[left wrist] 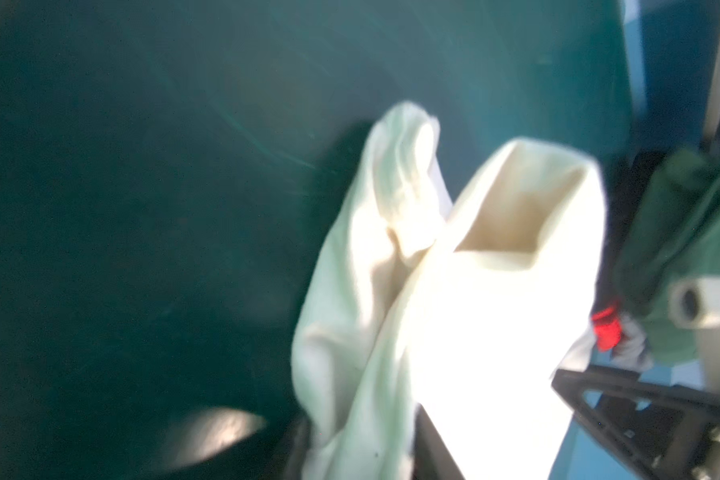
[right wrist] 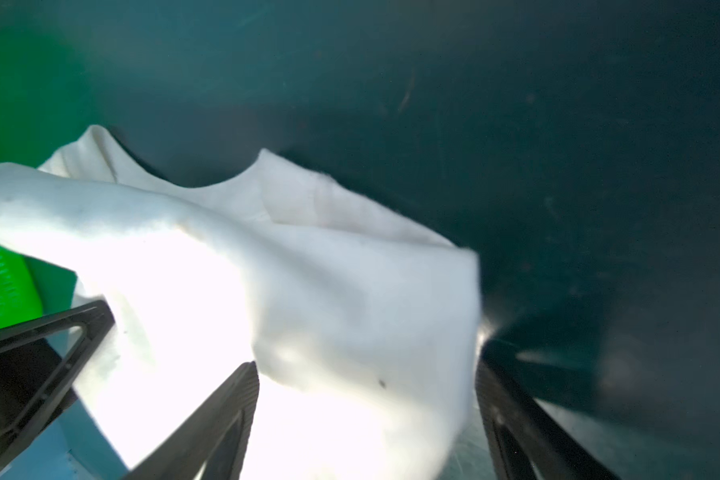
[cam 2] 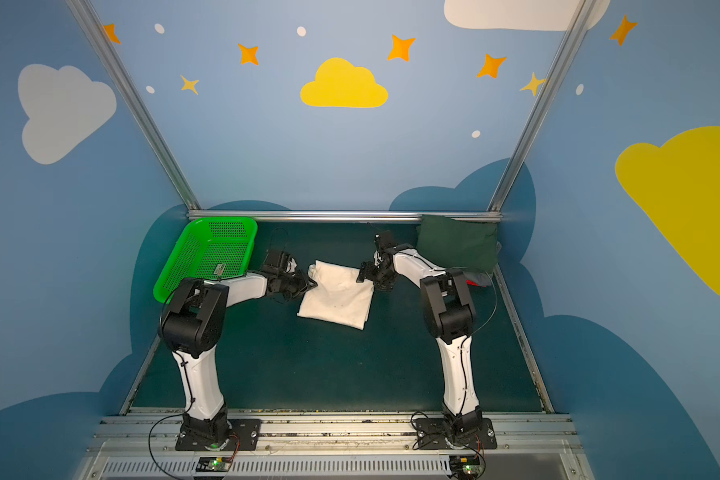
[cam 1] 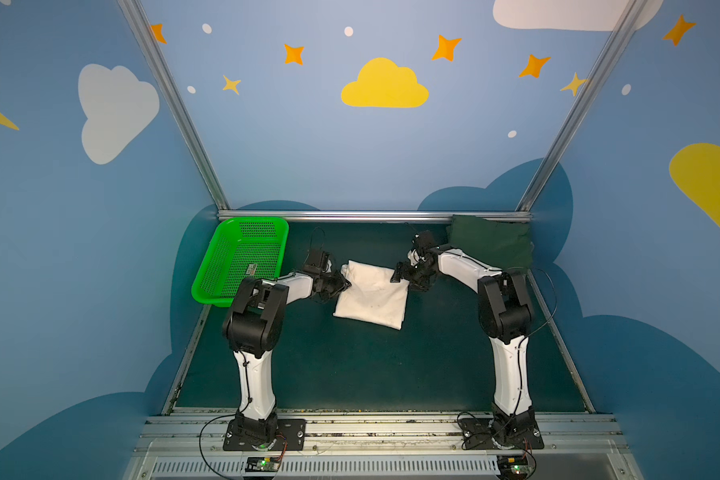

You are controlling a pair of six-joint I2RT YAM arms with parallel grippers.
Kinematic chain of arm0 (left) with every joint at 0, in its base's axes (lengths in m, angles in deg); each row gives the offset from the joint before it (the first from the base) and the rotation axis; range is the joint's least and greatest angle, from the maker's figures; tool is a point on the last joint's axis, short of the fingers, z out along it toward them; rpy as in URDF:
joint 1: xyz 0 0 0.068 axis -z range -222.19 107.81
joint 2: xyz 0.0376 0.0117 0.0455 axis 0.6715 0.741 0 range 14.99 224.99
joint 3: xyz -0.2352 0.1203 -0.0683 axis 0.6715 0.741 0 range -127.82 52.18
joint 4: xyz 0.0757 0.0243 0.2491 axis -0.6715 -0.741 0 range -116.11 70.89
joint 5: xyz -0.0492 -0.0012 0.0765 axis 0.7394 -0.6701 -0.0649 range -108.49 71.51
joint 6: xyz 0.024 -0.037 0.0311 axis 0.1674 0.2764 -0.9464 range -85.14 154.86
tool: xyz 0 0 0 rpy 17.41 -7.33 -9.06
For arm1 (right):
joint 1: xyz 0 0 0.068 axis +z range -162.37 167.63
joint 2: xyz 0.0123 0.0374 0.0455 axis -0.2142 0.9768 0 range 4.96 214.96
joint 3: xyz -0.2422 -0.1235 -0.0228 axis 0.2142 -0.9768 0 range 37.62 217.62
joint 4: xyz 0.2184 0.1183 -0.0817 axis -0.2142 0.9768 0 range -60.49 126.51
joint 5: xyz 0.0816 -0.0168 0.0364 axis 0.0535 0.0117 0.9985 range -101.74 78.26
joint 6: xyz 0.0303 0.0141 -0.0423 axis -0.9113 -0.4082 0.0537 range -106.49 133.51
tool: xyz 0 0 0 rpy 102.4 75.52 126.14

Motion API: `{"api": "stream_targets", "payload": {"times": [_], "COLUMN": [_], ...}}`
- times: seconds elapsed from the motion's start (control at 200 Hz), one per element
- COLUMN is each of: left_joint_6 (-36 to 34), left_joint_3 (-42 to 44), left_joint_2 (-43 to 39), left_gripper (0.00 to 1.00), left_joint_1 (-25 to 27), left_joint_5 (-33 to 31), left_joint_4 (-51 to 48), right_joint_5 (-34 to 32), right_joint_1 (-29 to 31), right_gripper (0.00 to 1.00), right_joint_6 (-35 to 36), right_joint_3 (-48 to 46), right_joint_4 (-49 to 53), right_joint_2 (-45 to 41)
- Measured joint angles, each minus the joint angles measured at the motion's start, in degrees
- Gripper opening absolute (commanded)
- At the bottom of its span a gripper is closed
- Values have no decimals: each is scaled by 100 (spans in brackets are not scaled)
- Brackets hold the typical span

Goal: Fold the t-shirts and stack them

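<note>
At mid-table: your cream-white cotton t-shirt (cam 1: 371,297) (cam 2: 336,297) lay folded into a rough square on the dark teal table mat (cam 1: 350,365), a touch toward 12 o'clock of centre, with a few small dark specks on its cloth.
Left gripper: your left gripper (cam 1: 345,284) (cam 2: 311,284) sat at the 9 o'clock edge of that shirt. In the left wrist view a bunched fold of the cream-white cotton t-shirt (left wrist: 495,332) rose from between its dark fingers, so it read as pinching the cloth, though that picture was blurred.
Right gripper: your right gripper (cam 1: 398,274) (cam 2: 362,275) was at the shirt's 2 o'clock corner. The right wrist view showed its fingers (right wrist: 233,415) spread wide, with that corner lying loose between them.
Stack: a folded dark green cotton t-shirt (cam 1: 491,245) (cam 2: 458,245) lay topmost at the table's 1 o'clock corner, well apart from the cream-white one. A sliver of red t-shirt (cam 2: 472,282) (left wrist: 605,328) and a bit of grey t-shirt (left wrist: 632,345) peeped out at its 6 o'clock edge.
Basket: the bright green perforated plastic basket (cam 1: 221,253) (cam 2: 188,253) stood at the table's 10 o'clock corner, beside your left arm and apart from every shirt.
</note>
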Motion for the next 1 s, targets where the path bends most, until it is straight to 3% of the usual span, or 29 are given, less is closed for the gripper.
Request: {"api": "stream_targets", "payload": {"times": [0.105, 0.445, 0.521, 0.666, 0.736, 0.901, 0.946, 1.001], "left_joint_6": [-55, -179, -197, -236, -256, -278, -278, -302], "left_joint_3": [-4, -109, -116, -111, -109, -98, -98, -87], "left_joint_2": [39, 131, 138, 138, 138, 138, 138, 127], "left_gripper": [4, 3, 3, 3, 3, 3, 11, 42], "left_joint_1": [2, 0, 0, 0, 0, 0, 0, 4], "left_joint_5": [44, 74, 83, 83, 85, 92, 94, 107], "left_joint_4": [-52, -162, -160, -160, -155, -144, -144, -125], "right_joint_5": [-35, -33, 0, 184, 264, 304, 293, 256], "right_joint_1": [13, 15, 15, 26, 35, 52, 52, 50], "right_gripper": [83, 81, 66, 20, 3, 0, 0, 0], "right_joint_6": [-74, -179, -219, -280, -282, -262, -240, -192], "right_joint_3": [85, 168, 184, 190, 195, 299, 332, 409], "right_joint_4": [63, 136, 101, -107, -168, -118, -68, 35], "right_joint_2": [44, 94, 122, 260, 328, 356, 356, 356]}}
